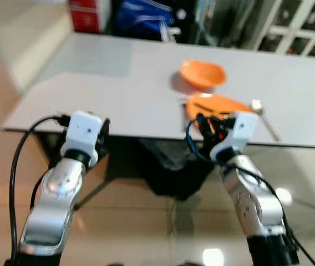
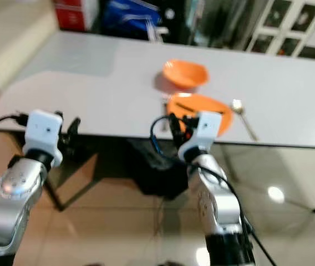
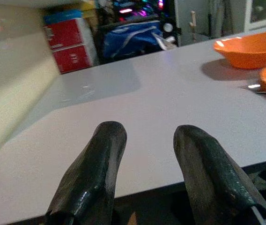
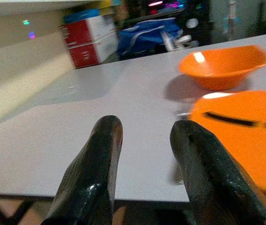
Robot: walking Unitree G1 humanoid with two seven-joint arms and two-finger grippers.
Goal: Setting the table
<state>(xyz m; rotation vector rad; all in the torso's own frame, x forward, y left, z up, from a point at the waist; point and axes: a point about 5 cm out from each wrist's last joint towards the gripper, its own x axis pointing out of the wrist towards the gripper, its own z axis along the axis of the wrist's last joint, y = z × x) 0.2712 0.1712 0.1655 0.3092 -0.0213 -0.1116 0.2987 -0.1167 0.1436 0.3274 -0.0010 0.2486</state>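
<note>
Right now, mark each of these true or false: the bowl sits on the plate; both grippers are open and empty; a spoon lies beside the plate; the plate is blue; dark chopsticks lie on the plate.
1. The bowl sits on the plate: false, it stands on the table just behind the plate.
2. The left gripper and right gripper are open and empty: true.
3. A spoon lies beside the plate: true.
4. The plate is blue: false, it is orange.
5. Dark chopsticks lie on the plate: true.
</note>
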